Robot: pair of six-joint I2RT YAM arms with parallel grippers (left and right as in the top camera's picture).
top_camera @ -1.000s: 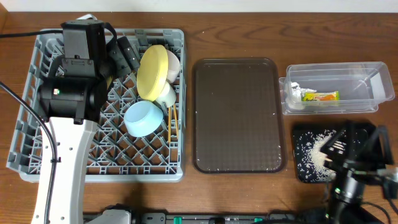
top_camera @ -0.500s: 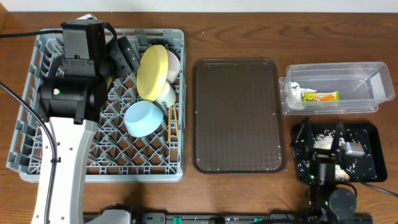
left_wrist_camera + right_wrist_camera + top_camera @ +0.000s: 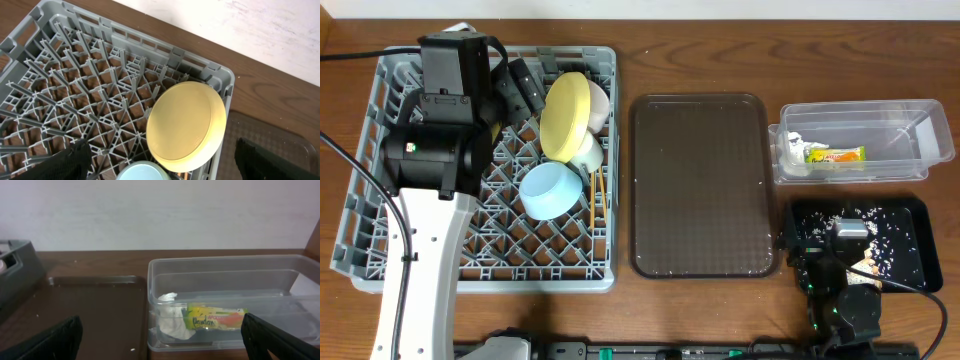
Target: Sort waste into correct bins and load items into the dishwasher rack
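Note:
The grey dishwasher rack [image 3: 380, 230] holds the yellow plate [image 3: 565, 115] on edge, the white bowl [image 3: 588, 152], the light blue cup [image 3: 550, 190] and the chopsticks [image 3: 598, 195]. My left gripper [image 3: 525, 88] hangs open and empty over the rack's far part, left of the plate [image 3: 187, 125]; the cup rim [image 3: 142, 174] shows below it. The clear tub [image 3: 920, 125] holds the wrapper [image 3: 835, 154] and napkin [image 3: 792, 150]. Food scraps [image 3: 885, 240] lie scattered in the black tray [image 3: 920, 205]. My right gripper [image 3: 830, 250] is open and empty, low at that tray's front left, facing the tub [image 3: 225, 275].
The large dark brown serving tray [image 3: 700, 185] lies between the rack and the two bins, with a few crumbs on it [image 3: 95, 310]. The rack's near half has open pegs. A pale wall stands behind the table.
My right arm has swung from the black tray's right side back to its front left. The scraps still lie in the tray. The left arm has not moved.

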